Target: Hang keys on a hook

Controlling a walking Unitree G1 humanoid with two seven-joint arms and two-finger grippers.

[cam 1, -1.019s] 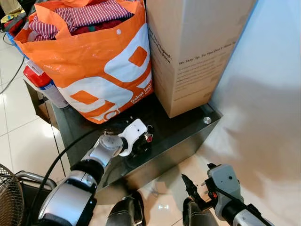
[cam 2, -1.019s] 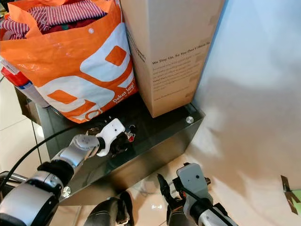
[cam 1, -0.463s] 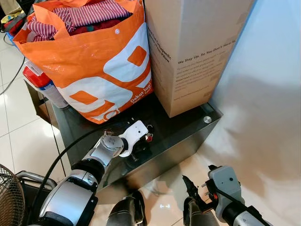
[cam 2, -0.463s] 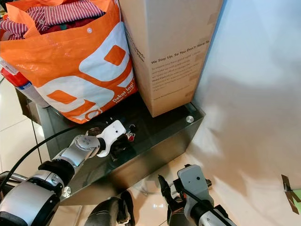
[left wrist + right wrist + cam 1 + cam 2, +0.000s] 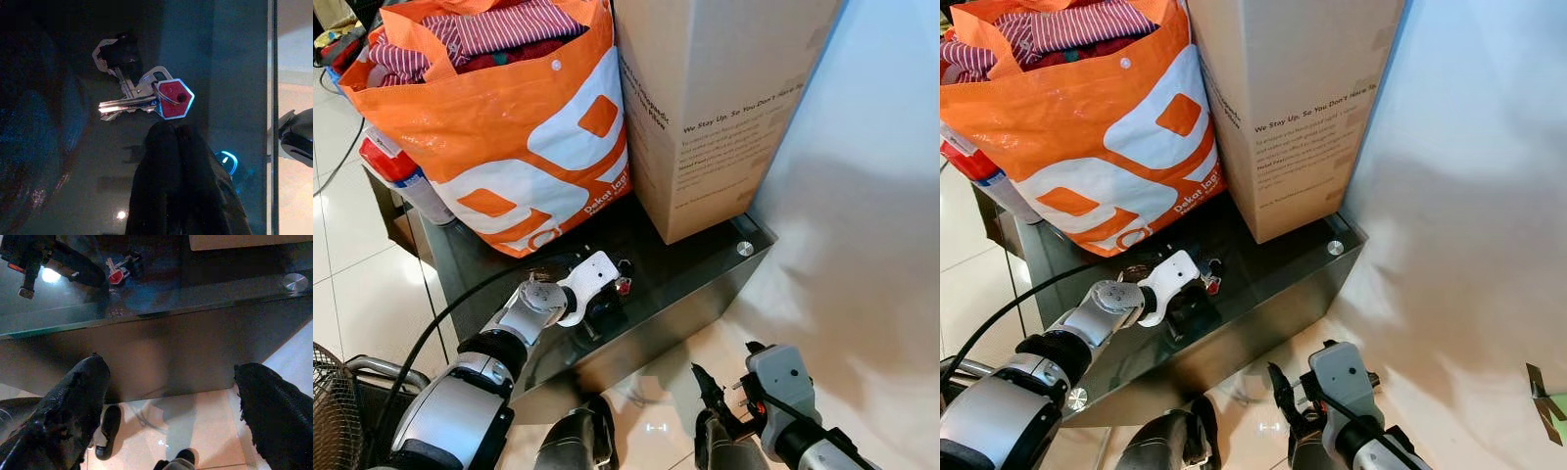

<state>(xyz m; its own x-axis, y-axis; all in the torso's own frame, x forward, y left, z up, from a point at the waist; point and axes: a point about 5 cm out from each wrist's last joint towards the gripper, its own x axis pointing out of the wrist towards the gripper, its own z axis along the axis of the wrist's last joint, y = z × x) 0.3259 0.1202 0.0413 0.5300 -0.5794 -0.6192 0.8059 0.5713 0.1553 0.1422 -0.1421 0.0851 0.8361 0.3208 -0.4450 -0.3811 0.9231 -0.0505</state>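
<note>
Keys [image 5: 146, 98], red-capped: flat on glass bench [image 5: 705, 269]. Left end effector [image 5: 173, 142]: fingers together, just beside keys. Right end effector [image 5: 171, 406]: fingers apart, idle.

The cardboard box [image 5: 724, 98] carries a printed headline reading "We Stay Up. So You Don't Have To"; the smaller lines beneath are too small to read. The orange bag [image 5: 524, 147] beside the box shows "Dekat lagi".
</note>
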